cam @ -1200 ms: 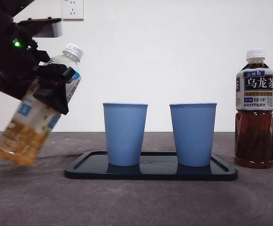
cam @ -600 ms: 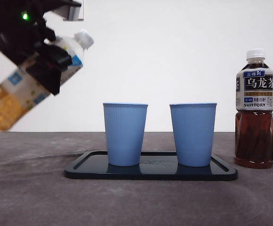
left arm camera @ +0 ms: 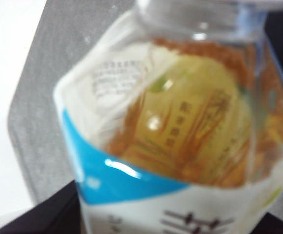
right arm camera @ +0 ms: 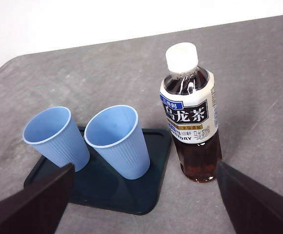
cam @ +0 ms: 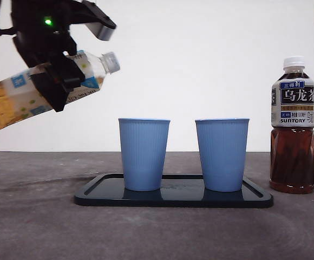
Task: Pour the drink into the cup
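Bottle [cam: 16, 100] of pale tea, clamped in my left claw [cam: 57, 81], has risen and tipped nearly level, capped neck toward the nearer cup [cam: 143, 154]; still short of it. My right claw [right arm camera: 141, 204] waits apart

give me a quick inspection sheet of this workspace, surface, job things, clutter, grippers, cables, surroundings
surface: dark grey table; a black tray lies on it.
job's things: two blue cups upright on the tray, side by side, apart; yellow drink bottle held in the air, tilted nearly level, white cap on, pointing toward the cups; dark tea bottle upright on the table beside the tray, capped.
clutter: nothing seen.
grippers: left gripper clamps the yellow drink bottle; right gripper open, apart from the cups and tea bottle.
cables: a black cable loops off the left arm.
surroundings: white wall, wall sockets at the top.
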`<state>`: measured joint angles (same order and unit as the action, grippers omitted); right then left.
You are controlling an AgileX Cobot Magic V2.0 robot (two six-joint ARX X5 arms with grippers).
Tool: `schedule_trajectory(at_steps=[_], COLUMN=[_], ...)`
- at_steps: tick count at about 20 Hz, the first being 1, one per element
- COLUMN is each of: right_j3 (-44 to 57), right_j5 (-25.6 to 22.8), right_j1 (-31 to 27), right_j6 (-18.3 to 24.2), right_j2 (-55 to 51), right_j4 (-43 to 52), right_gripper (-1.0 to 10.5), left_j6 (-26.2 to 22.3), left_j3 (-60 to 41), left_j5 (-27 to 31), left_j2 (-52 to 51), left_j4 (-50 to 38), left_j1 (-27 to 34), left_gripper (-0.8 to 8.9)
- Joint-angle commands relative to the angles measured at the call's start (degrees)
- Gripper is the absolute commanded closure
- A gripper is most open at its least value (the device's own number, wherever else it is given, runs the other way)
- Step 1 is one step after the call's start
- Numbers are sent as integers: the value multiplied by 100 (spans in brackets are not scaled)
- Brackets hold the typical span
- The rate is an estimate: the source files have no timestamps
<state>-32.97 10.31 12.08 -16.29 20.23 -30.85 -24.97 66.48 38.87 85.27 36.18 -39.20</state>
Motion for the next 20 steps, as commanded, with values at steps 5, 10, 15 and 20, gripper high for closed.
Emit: schedule_trajectory(at_steps=[5, 10, 15, 20], right_j3=[-90, -90, -90, -90], right_j5=[-15, -15, 20, 20], right_j1=[28, 28, 28, 28], right_j6=[70, 70, 70, 70], right_j2=[-7, -7, -7, -7], right_j4=[33, 33, 35, 35], right_gripper=[482, 482, 482, 482], left_j6=[-420, -647, -892, -1185], left_j3=[619, 634, 634, 634], left_j5=[564, 997, 1373, 1709], left_j2=[498, 730, 903, 1034], left_j4=[109, 199, 197, 197], left_j1=[-295, -468, -557, -601], left_gripper=[605, 605, 605, 605])
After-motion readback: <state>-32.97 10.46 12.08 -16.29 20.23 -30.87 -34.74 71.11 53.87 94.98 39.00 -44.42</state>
